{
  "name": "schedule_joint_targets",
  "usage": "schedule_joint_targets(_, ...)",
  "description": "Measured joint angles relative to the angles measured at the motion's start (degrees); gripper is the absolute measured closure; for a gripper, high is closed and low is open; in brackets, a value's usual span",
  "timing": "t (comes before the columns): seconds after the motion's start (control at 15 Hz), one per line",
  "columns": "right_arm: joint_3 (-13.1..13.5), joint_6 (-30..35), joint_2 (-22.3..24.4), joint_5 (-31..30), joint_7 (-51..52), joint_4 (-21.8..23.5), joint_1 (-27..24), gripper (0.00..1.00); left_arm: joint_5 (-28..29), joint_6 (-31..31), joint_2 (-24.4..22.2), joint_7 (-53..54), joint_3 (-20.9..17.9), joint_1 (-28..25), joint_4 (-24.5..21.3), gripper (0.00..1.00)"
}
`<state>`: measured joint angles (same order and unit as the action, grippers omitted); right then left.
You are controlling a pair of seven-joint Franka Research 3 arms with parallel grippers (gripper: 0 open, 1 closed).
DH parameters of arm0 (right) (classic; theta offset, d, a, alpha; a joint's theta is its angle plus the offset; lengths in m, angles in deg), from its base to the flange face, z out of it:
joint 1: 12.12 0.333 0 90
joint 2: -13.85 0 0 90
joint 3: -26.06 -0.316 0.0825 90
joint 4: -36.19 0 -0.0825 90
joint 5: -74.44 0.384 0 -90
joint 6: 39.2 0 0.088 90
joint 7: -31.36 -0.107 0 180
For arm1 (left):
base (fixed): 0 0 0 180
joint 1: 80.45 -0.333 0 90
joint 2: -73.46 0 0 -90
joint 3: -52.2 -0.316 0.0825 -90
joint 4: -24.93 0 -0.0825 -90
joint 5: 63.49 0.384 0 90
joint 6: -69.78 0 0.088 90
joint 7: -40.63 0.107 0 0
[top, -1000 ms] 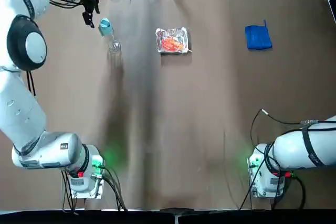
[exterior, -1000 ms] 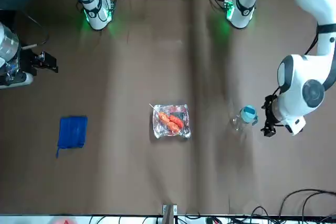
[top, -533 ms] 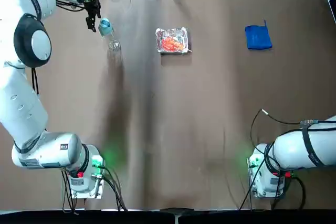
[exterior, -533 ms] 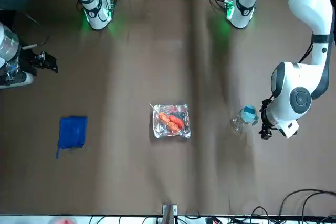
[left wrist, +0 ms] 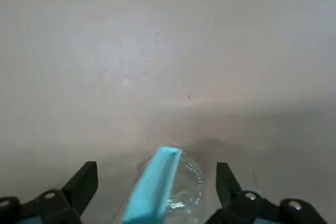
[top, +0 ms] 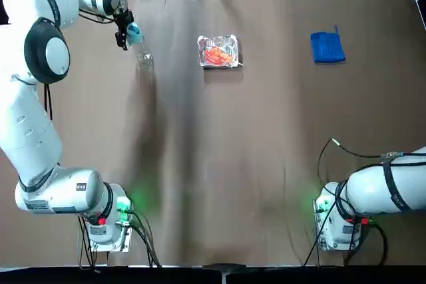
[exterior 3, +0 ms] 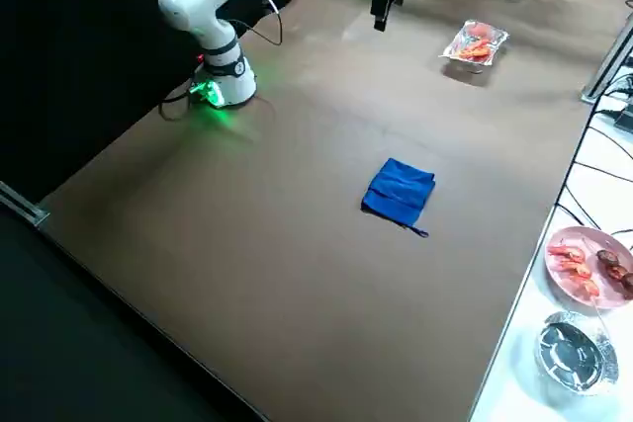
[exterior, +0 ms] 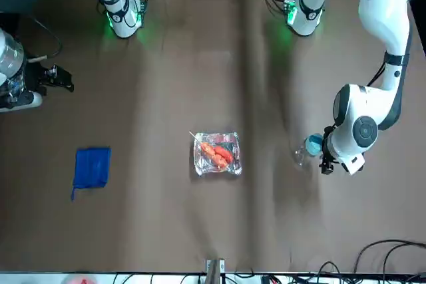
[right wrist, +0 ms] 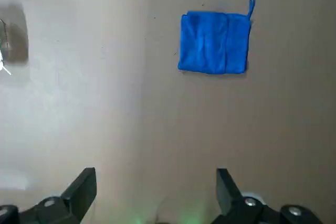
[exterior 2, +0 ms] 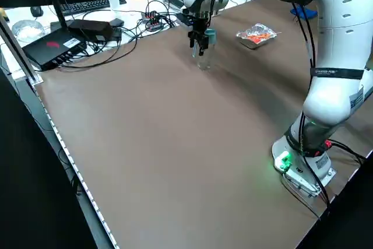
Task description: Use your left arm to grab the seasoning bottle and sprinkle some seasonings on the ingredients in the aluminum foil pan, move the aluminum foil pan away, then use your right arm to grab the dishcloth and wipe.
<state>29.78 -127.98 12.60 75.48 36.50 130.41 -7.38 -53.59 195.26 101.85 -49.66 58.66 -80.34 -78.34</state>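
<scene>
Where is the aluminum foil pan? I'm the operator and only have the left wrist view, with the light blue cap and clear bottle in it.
Observer: The top view shows the aluminum foil pan to the right of the seasoning bottle, with orange-red ingredients in it.
Operator: My left gripper is open around the bottle's near side, I think. Is the bottle standing?
Observer: Yes, the left side view shows it upright on the table, cap at the top.
Operator: And the right gripper?
Observer: Open and holding nothing, off at the robot's right; the right wrist view shows the blue dishcloth beyond its fingers.
</scene>
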Motion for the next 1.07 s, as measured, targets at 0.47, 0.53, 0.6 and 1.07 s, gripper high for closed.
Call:
schedule_joint_targets(0.47, 0.0, 0.0, 0.0, 0.0, 0.0, 0.0, 0.0, 0.0, 0.0, 0.4, 0.0, 0.0, -0.1, -0.1, -0.1, 0.03)
schedule_joint_targets(0.53, 0.0, 0.0, 0.0, 0.0, 0.0, 0.0, 0.0, 0.0, 0.0, 0.4, -0.1, 0.0, -0.1, -0.2, -0.1, 0.03)
schedule_joint_targets(0.6, 0.0, 0.0, 0.0, 0.0, 0.0, 0.0, 0.0, 0.0, 0.0, 0.4, -0.2, 0.0, -0.1, -0.3, -0.1, 0.04)
schedule_joint_targets(1.07, 0.0, 0.0, 0.0, 0.0, 0.0, 0.0, 0.0, 0.0, 0.1, 0.4, -1.2, 0.0, -0.1, -0.4, -0.1, 0.14)
